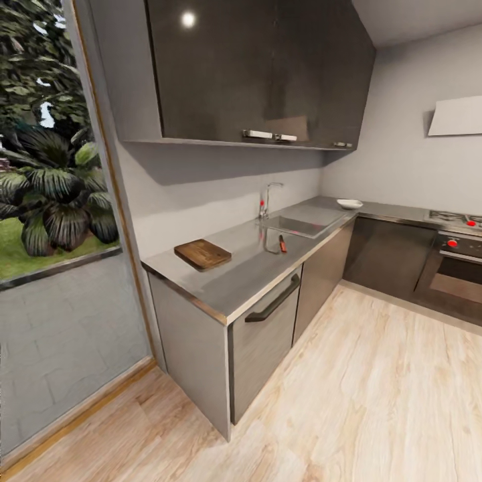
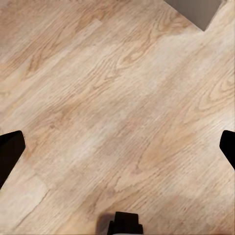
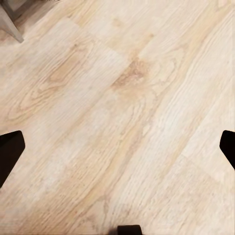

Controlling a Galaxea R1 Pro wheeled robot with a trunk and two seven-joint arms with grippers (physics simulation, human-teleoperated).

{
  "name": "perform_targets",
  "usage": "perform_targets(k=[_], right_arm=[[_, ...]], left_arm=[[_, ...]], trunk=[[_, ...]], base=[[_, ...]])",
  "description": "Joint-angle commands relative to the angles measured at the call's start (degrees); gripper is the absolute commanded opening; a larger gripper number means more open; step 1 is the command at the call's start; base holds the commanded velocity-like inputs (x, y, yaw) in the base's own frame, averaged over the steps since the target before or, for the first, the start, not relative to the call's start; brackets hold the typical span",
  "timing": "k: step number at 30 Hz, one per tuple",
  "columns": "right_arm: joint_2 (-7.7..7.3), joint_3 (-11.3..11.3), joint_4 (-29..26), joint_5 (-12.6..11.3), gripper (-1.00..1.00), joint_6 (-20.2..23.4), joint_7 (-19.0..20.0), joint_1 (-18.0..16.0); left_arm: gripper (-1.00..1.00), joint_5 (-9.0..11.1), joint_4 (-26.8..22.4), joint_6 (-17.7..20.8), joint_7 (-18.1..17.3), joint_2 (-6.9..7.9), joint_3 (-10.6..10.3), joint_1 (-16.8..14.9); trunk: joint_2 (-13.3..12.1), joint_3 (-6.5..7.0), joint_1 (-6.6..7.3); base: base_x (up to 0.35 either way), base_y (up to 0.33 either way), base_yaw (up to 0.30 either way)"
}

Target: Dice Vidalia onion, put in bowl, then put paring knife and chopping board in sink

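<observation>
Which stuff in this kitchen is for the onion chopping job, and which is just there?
For the job: chopping board, knife, sink, bowl, countertop.
Just there: tap, stove, oven, wall cupboards, plant outside.

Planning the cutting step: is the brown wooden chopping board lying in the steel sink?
No, the brown wooden chopping board lies on the grey countertop, apart from the steel sink.

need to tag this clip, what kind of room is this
A home kitchen, most likely: a grey countertop with a steel sink and tap, dark wall cabinets above, and a hob over an oven.
</observation>
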State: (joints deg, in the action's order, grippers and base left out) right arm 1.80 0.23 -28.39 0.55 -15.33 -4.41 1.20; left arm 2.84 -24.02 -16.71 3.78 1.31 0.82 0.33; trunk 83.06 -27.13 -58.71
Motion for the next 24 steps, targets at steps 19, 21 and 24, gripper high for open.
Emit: perform_targets(k=[19, 21, 24], right_arm=[[0.05, 0.0, -0.1, 0.1, 1.0, 0.0, -0.2, 0.0], [0.05, 0.0, -0.1, 0.1, 1.0, 0.0, -0.2, 0.0], [0.05, 0.0, -0.1, 0.1, 1.0, 0.0, -0.2, 0.0]], left_arm=[[1.0, 0.2, 0.0, -0.1, 0.0, 0.01, -0.2, 0.0], [1.0, 0.2, 0.0, -0.1, 0.0, 0.01, -0.2, 0.0], [1.0, 0.2, 0.0, -0.1, 0.0, 0.01, -0.2, 0.0]], trunk=[[0.0, -0.03, -0.02], [0.0, -0.03, -0.02], [0.0, -0.03, -0.02]], base=[[0.126, 0.159, 0.0], [0.008, 0.005, 0.0], [0.003, 0.002, 0.0]])
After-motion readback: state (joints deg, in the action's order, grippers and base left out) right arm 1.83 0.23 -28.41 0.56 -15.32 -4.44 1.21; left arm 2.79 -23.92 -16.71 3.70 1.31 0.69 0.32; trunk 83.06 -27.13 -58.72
